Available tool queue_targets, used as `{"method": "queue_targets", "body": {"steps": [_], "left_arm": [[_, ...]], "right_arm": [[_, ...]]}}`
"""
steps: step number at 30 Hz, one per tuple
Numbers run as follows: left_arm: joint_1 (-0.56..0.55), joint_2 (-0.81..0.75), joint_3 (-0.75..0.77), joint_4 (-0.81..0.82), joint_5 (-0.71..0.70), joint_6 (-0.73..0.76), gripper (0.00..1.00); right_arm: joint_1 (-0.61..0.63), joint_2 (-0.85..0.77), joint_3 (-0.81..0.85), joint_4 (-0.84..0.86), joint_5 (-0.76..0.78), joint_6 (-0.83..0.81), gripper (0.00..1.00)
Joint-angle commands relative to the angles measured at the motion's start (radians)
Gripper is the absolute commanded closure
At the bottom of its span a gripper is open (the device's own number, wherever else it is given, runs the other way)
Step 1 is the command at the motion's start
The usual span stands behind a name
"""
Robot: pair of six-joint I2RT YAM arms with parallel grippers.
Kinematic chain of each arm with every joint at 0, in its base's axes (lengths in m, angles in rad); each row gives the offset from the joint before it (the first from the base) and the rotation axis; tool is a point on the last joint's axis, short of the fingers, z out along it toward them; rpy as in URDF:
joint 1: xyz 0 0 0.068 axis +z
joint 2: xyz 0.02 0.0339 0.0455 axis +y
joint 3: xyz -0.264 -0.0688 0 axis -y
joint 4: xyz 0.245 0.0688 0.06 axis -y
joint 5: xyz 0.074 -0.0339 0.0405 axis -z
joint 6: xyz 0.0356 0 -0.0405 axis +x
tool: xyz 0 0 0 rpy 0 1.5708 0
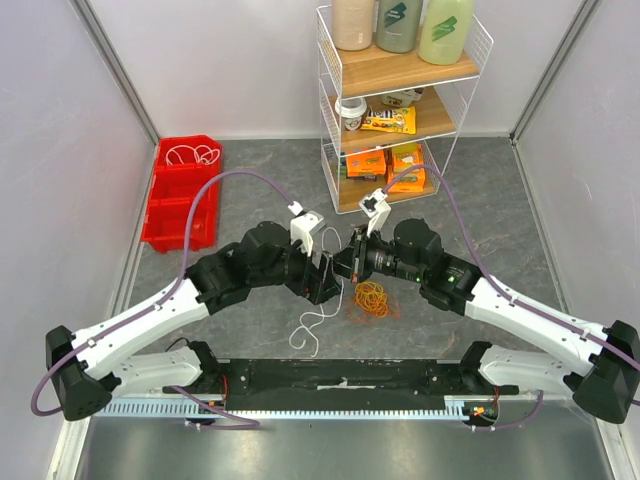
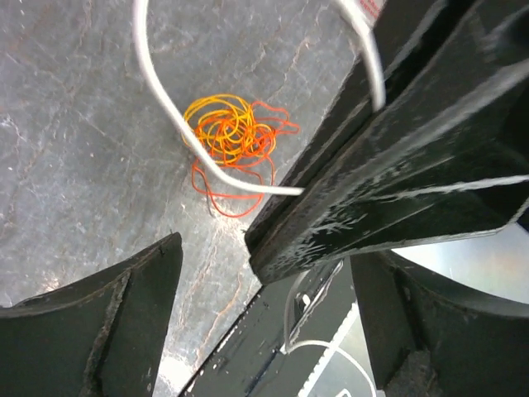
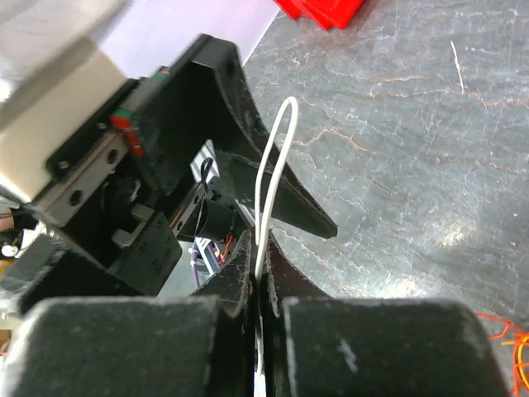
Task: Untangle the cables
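Left wrist view: black left gripper (image 2: pixel 264 327) stands wide apart, holding nothing. Black right gripper (image 3: pixel 258 331) pinches the thin white cable (image 3: pixel 277 157), which dangles, probably limp, light and slippery. Orange-and-yellow wire tangle (image 2: pixel 231 136) lies below; best gripped by an outer loop.

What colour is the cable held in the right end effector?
White cable, clearest in the right wrist view.

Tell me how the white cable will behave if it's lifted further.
Probably floppy: the white cable droops in loose loops from the shut right tool to the table. Likely light, since a fingertip pinch holds it. Perhaps slightly springy: the short loop above the tool keeps its arch.
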Motion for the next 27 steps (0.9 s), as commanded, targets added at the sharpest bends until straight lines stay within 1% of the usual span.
{"method": "queue_targets", "body": {"steps": [1,4,7,10,13,16,18,21,23,24,27], "left_arm": [[-0.051,-0.005,0.051,0.083,-0.094,0.048,0.17],[-0.057,-0.028,0.036,0.095,-0.106,0.04,0.18],[-0.056,-0.064,0.005,0.11,-0.106,0.044,0.13],[-0.054,-0.074,0.004,0.101,-0.108,0.035,0.11],[-0.056,-0.067,0.01,0.112,-0.102,0.003,0.09],[-0.056,-0.022,0.033,0.107,-0.095,-0.014,0.08],[-0.074,0.008,0.042,0.101,-0.138,-0.008,0.08],[-0.103,0.028,0.053,0.103,-0.18,0.003,0.11],[-0.126,0.039,0.057,0.107,-0.191,0.015,0.15],[-0.14,0.045,0.06,0.107,-0.232,0.017,0.19],[-0.171,0.05,0.068,0.091,-0.287,0.018,0.38]], "right_arm": [[-0.005,0.002,0.038,-0.045,0.031,0.08,1.0],[-0.005,0.013,0.058,-0.109,0.104,0.068,1.0],[-0.007,0.016,0.07,-0.129,0.123,0.055,1.0],[-0.007,0.015,0.079,-0.131,0.128,0.048,1.0],[-0.005,0.013,0.089,-0.134,0.132,0.046,1.0],[-0.007,0.012,0.099,-0.131,0.119,0.054,1.0],[-0.005,0.006,0.102,-0.127,0.118,0.058,1.0],[-0.005,0.004,0.107,-0.127,0.12,0.063,1.0],[-0.005,0.004,0.107,-0.126,0.117,0.066,1.0],[-0.005,0.004,0.106,-0.126,0.118,0.065,1.0],[-0.005,-0.005,0.098,-0.129,0.14,0.063,1.0]]}}
